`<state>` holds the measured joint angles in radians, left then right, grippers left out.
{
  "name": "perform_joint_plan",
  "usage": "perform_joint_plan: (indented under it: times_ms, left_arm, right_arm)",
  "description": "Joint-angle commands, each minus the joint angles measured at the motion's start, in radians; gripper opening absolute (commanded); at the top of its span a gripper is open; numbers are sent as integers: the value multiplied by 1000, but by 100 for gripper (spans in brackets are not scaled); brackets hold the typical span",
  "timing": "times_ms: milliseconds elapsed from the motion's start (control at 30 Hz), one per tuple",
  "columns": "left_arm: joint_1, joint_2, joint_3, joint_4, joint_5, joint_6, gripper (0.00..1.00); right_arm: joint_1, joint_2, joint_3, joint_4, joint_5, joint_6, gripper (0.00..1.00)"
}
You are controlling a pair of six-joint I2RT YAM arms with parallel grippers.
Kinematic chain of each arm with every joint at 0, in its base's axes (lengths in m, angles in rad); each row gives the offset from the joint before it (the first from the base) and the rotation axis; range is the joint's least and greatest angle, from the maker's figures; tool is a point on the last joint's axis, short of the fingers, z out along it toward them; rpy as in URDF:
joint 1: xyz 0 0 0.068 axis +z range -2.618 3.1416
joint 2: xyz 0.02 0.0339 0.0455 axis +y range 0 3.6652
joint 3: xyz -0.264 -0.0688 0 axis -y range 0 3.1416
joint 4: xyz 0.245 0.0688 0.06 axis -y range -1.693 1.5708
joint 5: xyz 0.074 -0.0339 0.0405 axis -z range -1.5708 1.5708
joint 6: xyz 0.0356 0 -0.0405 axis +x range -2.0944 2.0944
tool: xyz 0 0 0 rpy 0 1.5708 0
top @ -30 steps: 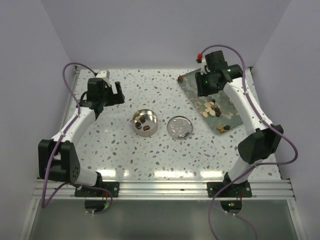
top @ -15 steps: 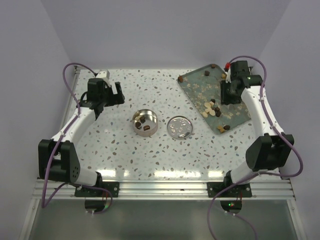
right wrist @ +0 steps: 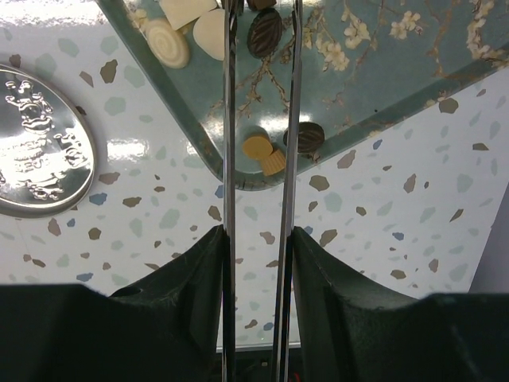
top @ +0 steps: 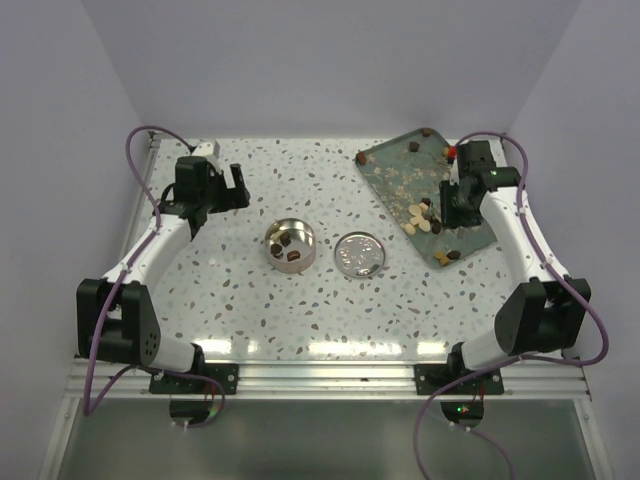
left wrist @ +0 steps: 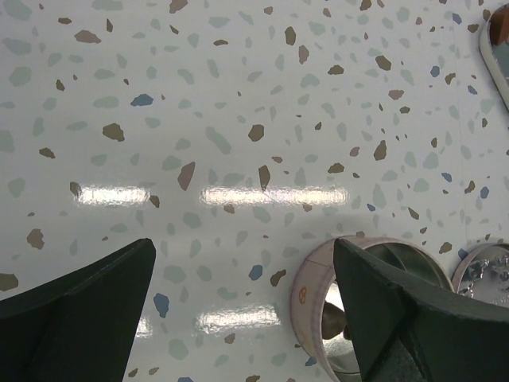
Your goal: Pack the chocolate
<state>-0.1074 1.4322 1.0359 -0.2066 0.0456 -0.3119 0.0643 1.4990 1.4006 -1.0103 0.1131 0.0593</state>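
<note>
Teal tray [top: 395, 175] at the far right of the table [top: 250, 310] carries most of the chocolate [top: 425, 216]: a cluster of cream and dark lumps near its middle, a few strays at its back edge, and a tan and dark pair at its near corner. A few dark lumps already lie in the tin [top: 307, 240], which stands left of the tray with the lid [top: 358, 254] lying flat between them.

The right gripper [right wrist: 262, 9] hangs directly over the cluster. Its thin fingers [right wrist: 230, 119] stand part-way apart and parallel, with bare tray showing between them. Nothing is clamped along the length in view, though the tips run off the top of the wrist view.

One oval dark piece [right wrist: 265, 32] sits inside that gap, narrower than it and clear of both fingers. Its long axis runs roughly along the fingers, so I judge they would close across its short width. The cream pieces lie just outside the left finger. Whether the tips are down at the level of the tray cannot be told.

The left gripper [left wrist: 242, 247] is spread wide with nothing in it, near the tin on its far left side and well apart from the tray. The right arm is plainly the nearer one for the pick. From there the tin lies to its left, past the lid.
</note>
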Motion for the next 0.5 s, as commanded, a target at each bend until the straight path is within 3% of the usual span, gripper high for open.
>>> perform_joint_plan:
  times_ms: [0,300,467]
  left_arm:
    - [-6,-7,4,26,7,5,100]
    - [-6,-13,-5,26,2,0,100]
    - [-6,-15,-4,22,-3,4,100]
  right_arm:
    - [0,-6,23,39,-4,5,40]
    - [0,24,17,50,-26,8,39]
    - [0,29,5,58,-21,10,34]
